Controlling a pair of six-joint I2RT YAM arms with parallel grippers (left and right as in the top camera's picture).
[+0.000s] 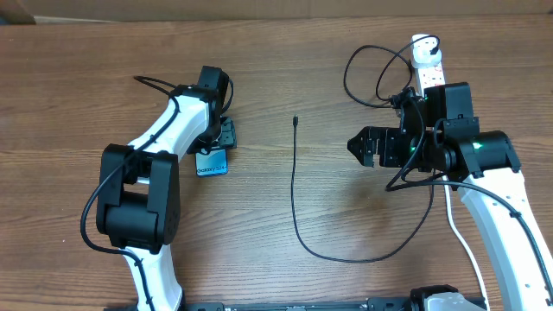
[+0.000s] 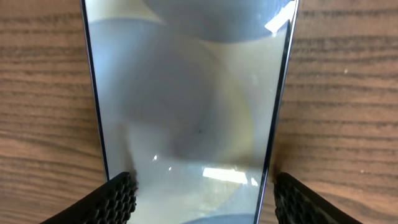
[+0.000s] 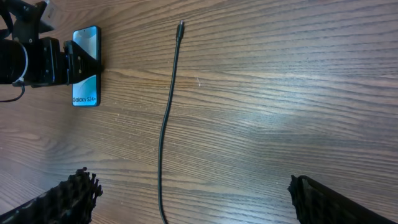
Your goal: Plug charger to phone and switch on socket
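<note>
Setting: robot test bench in a lab-type workspace. Evidence: plain wood-grain table with a white-and-black left arm and right arm mounted at its near edge. A white socket lies at the far side.

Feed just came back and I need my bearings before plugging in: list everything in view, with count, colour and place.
black-edged smartphone: one, lit blue screen, flat, left of centre
thin black charger cable: one, loose tip mid-table, loops right toward the strip
white power strip: one, far right, part hidden by the right arm
brown wooden table: one, beneath everything
left gripper: black, fingers flank the smartphone, grip unclear
right gripper: black, open, empty, right of the cable
</note>
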